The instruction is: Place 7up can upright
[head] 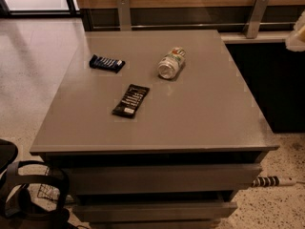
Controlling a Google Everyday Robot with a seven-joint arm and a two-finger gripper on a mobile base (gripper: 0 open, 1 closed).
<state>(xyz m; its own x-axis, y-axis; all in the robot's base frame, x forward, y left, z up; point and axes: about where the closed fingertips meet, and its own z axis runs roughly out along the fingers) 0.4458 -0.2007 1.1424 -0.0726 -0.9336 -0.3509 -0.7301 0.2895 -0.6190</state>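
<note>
I have the gripper [33, 194] out of view, well above table [214, 123] height and holding nothing that I can see; how wide it stands I cannot tell. The 7up can [171, 63] lies on its side toward the far middle of the table, well apart from the gripper and lower than it. Its long axis runs near to far, leaning slightly right, shiny end facing me. I judge the reach must come down from above

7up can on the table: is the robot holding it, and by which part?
No. The 7up can lies on its side on the table, untouched; the gripper is out of view, higher than the tabletop, well away.
</note>
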